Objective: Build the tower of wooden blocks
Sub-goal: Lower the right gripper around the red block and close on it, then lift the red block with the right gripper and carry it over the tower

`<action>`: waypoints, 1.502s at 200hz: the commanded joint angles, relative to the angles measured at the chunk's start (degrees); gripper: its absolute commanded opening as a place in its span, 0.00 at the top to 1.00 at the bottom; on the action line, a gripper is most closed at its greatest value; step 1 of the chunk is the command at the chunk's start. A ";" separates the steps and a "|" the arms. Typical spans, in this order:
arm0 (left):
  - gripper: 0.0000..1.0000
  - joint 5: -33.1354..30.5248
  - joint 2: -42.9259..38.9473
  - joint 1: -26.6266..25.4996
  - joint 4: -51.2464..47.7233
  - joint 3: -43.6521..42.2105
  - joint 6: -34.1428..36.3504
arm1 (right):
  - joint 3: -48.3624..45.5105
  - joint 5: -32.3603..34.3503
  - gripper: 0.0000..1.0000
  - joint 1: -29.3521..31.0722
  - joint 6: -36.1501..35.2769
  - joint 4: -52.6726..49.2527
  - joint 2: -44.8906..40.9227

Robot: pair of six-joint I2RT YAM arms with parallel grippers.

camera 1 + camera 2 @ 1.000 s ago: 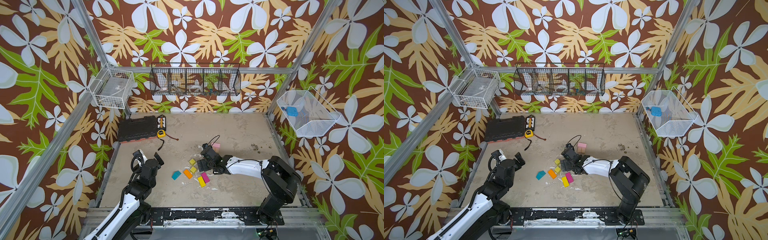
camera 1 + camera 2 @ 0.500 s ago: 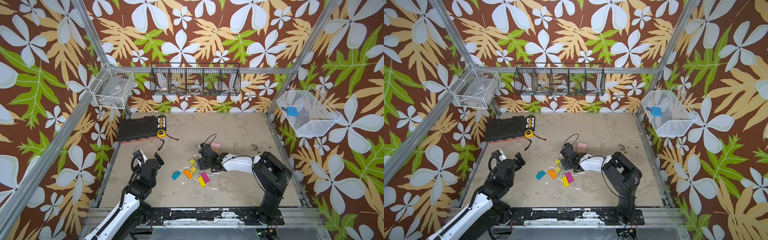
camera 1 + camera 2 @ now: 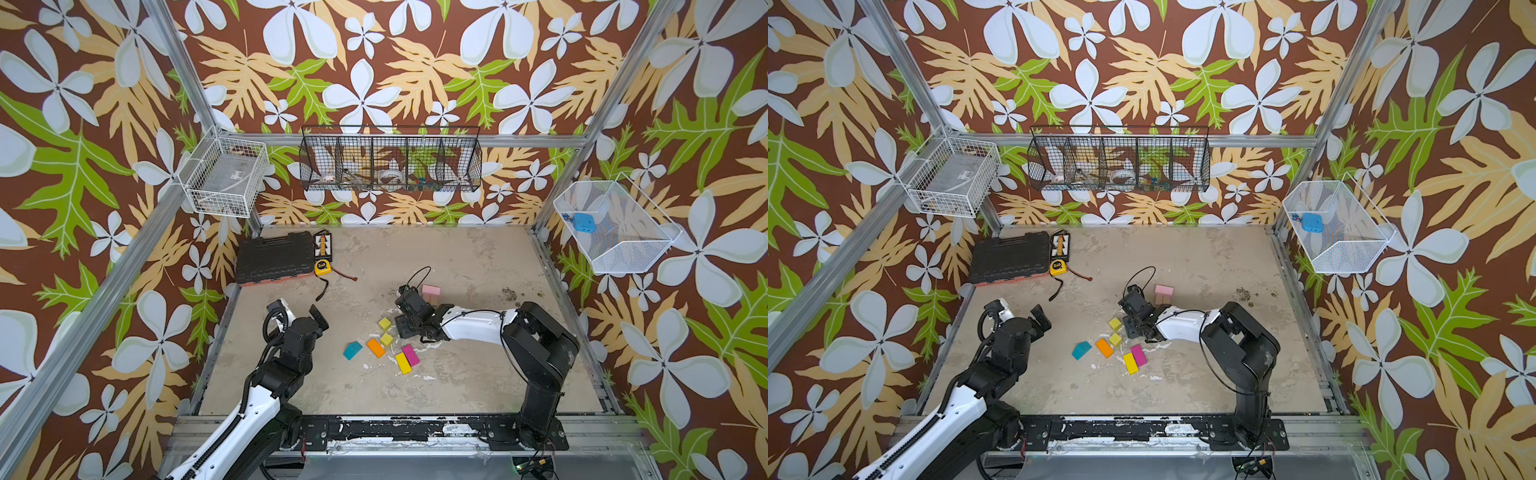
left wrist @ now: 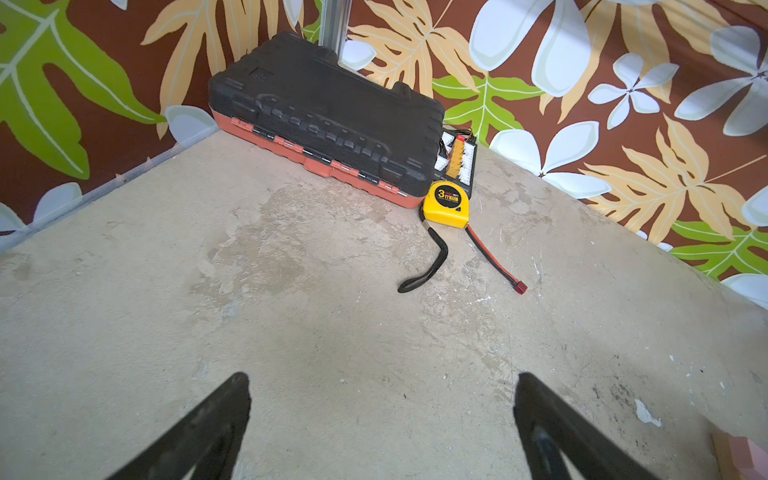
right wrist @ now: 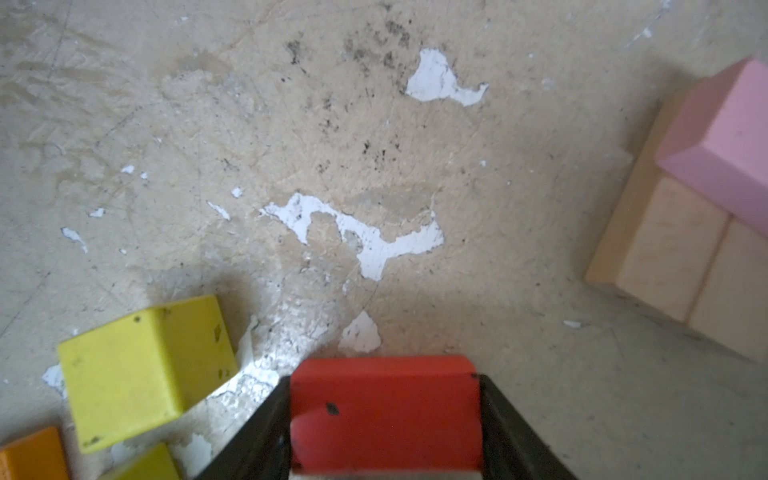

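One blue item [image 3: 582, 222] in mesh basket [image 3: 623, 254]; rack [image 3: 461, 166] contents unclear.

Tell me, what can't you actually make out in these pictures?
- Red block: in both top views hidden under the right hand; in the right wrist view one face is seen whole between the fingers.
- Pink block on tan planks: partly cut off by the right wrist view's edge.
- Contents of the black wire basket: too small, behind mesh, in both top views.
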 commanded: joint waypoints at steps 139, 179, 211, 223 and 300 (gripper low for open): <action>0.00 -0.02 0.66 0.13 1.18 0.45 -0.12 | -4.90 7.65 0.60 0.00 7.83 -3.22 -14.21; 0.00 0.51 -0.19 0.13 1.01 0.29 -0.03 | -11.14 12.61 0.63 -0.68 12.11 -2.49 -23.45; 0.00 2.87 -3.01 0.13 2.18 -0.76 1.53 | -14.03 11.99 0.64 -4.69 13.48 -3.68 -28.29; 0.00 5.09 -4.27 0.13 3.28 -1.36 2.88 | -15.05 11.00 0.65 -6.71 13.45 -3.49 -29.27; 0.00 17.92 -9.67 0.13 11.41 -5.73 8.73 | -12.20 5.07 0.66 -12.24 11.51 -3.98 -24.14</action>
